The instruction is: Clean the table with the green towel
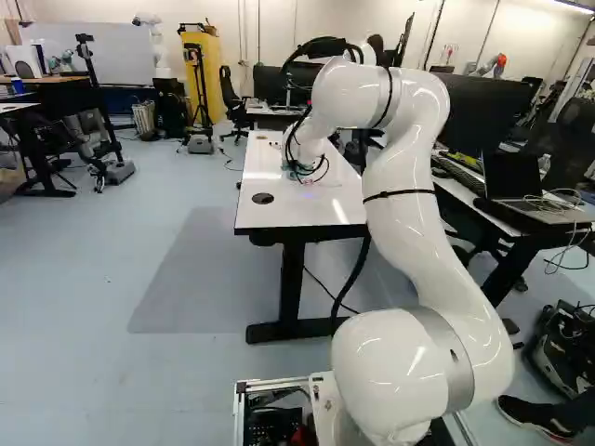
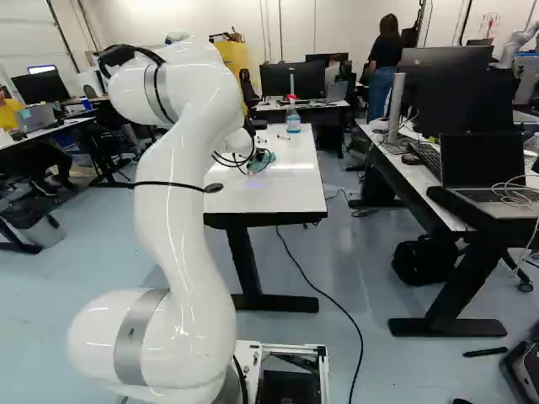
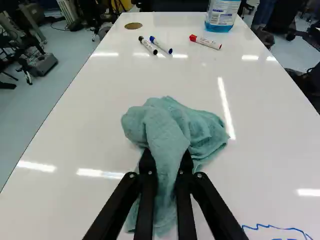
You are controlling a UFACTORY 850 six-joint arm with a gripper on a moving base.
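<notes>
My gripper (image 2: 250,163), partly hidden by the arm and cables, is low over the white table (image 2: 295,189) in the right base view. In the wrist view the gripper (image 3: 167,162) is shut on the green towel (image 3: 170,125), a bunched fold pinched between both fingers. The rest of the cloth spreads ahead of the fingers and hangs under them, at the tabletop. Blue pen marks (image 3: 275,228) show on the table beside the gripper, partly cut off by the view's edge.
Beyond the towel lie a black-capped marker (image 3: 148,45), a blue-capped marker (image 3: 161,45) and a red marker (image 3: 205,42). A spray bottle (image 2: 293,118) with blue liquid stands at the far end. Right of the table is a desk with a laptop (image 2: 484,172).
</notes>
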